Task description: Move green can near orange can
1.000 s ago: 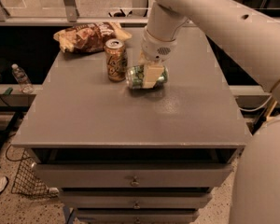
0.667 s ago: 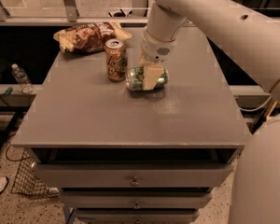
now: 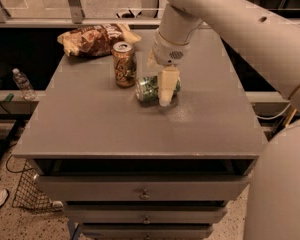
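The green can (image 3: 149,89) lies on its side on the grey table (image 3: 115,129), a little behind the middle of the top. Its long axis runs nearly left to right across the table. One silver end points to the left and a bit toward the camera. The other end points to the right and is partly hidden. The gripper (image 3: 159,90) comes down on this can from above, at the end of the big white arm (image 3: 225,19) that enters from the upper right. One pale finger (image 3: 166,86) stands in front of the can and crosses its body, and the other finger is behind it (only a small part of that one shows). The gripper is open around the can, while the can rests on the table. The orange can (image 3: 124,64) stands upright just beside the green can, to its left and a little further back. The two are near but I cannot tell if they touch. A crinkled snack bag (image 3: 92,38) lies behind the orange can, near the back left corner. Below the table top there are drawers (image 3: 145,189). A water bottle (image 3: 22,83) stands on a lower ledge at the left.
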Motion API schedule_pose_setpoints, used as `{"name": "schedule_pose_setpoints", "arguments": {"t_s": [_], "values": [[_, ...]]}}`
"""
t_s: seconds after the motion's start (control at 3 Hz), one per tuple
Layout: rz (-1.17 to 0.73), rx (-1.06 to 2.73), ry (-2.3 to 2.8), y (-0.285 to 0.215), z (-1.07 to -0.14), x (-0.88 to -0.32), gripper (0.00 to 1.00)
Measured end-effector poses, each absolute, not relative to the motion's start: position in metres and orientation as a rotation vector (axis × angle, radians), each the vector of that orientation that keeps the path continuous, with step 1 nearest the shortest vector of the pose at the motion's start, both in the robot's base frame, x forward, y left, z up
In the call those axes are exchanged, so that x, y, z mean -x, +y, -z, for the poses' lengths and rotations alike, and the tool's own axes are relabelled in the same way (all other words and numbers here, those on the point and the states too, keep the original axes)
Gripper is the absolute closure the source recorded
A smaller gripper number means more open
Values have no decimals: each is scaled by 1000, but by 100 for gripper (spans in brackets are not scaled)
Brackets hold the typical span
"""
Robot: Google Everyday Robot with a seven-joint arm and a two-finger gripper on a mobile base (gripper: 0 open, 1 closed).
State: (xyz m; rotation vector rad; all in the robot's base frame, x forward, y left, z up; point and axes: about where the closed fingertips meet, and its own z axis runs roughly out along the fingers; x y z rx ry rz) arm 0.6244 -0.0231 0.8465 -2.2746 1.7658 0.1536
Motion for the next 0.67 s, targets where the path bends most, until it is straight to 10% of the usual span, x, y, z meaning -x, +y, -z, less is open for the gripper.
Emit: {"name": "schedule_pose_setpoints", "arguments": {"t_s": [0.67], "values": [[-245, 2068, 1831, -94, -861, -637, 0]]}}
